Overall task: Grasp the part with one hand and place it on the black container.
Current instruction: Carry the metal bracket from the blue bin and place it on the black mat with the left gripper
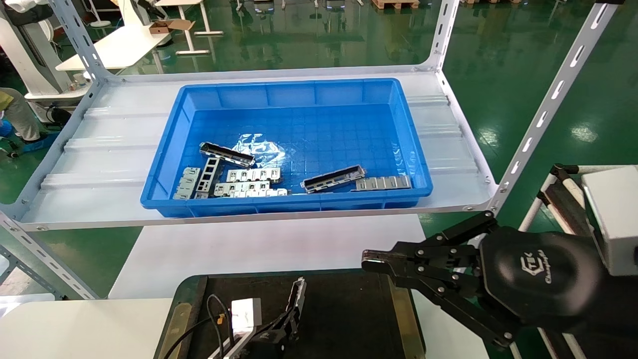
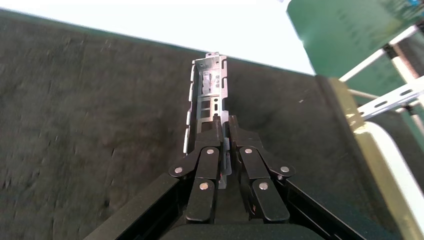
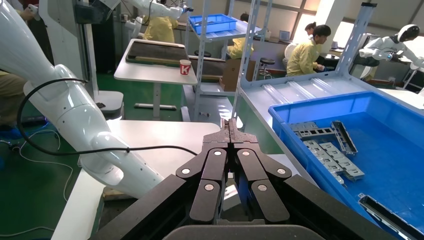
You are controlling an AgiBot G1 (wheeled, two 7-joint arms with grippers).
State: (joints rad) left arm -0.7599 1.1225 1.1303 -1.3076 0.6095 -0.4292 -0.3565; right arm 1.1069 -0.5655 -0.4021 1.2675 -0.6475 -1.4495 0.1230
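Observation:
My left gripper (image 1: 294, 311) is shut on one side wall of a silver-grey channel part (image 1: 299, 293). It holds the part low over the black container (image 1: 344, 309); I cannot tell whether the part touches the surface. In the left wrist view the part (image 2: 209, 90) points away from the left gripper (image 2: 224, 125) over the matte tray (image 2: 75, 110). Two more channel parts (image 1: 227, 153) (image 1: 333, 178) lie in the blue bin. My right gripper (image 1: 373, 262) is shut and empty, hovering just right of the container's far right corner; it also shows in its wrist view (image 3: 230, 125).
The blue bin (image 1: 286, 203) sits on a white shelf (image 1: 99, 164) behind the container and also holds flat slotted plates (image 1: 253, 174) (image 1: 384, 182). White slotted shelf posts (image 1: 543, 114) stand at the right. A white box with a cable (image 1: 245, 309) sits by my left wrist.

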